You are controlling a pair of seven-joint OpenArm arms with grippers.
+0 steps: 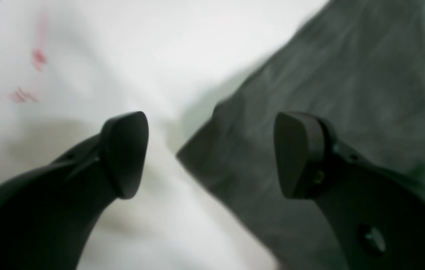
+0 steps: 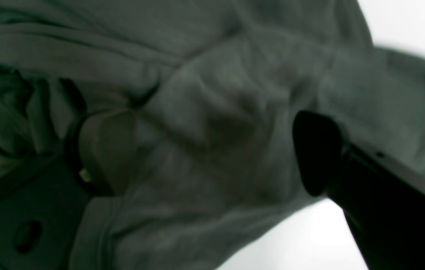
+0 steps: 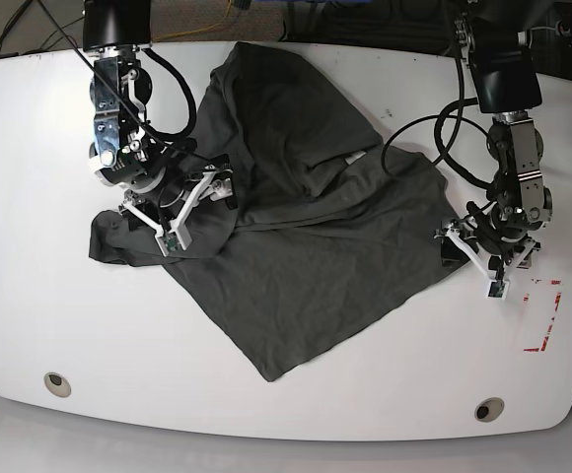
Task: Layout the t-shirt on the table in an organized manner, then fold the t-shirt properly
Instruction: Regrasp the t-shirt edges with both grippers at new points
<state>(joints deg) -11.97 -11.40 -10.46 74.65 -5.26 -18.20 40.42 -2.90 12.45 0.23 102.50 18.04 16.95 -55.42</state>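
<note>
Garment: dark charcoal-grey short-sleeved t-shirt (image 3: 286, 217) of soft, wrinkled fabric, spread unfolded and skewed across the middle of the base view. One corner points toward the lower centre of the frame, one sleeve trails to the left, and rumpled folds gather through the upper middle.

Surface: large white glossy tabletop (image 3: 49, 315) with rounded edges, carrying the shirt. Two small round grommets (image 3: 57, 382) sit near the lower edge, one at lower left and one at lower right. A red tape rectangle mark (image 3: 545, 315) lies at the right, beside the shirt but apart from it.

Left hand (image 1: 212, 153): black fingers spread wide with nothing between them, at the right of the base view. It hangs over the shirt's edge; in the left wrist view one finger (image 1: 124, 153) stands over bare white tabletop and the other over grey cloth, with a corner of fabric in the gap. Contact with the cloth cannot be told, as the view is blurred.

Right hand (image 2: 212, 153): fingers spread at full width, at the left of the base view above the sleeve area. In the right wrist view grey fabric lies on the table below the open, empty fingers; neither finger visibly pinches it. White tabletop shows at that frame's upper right and lower right.
</note>
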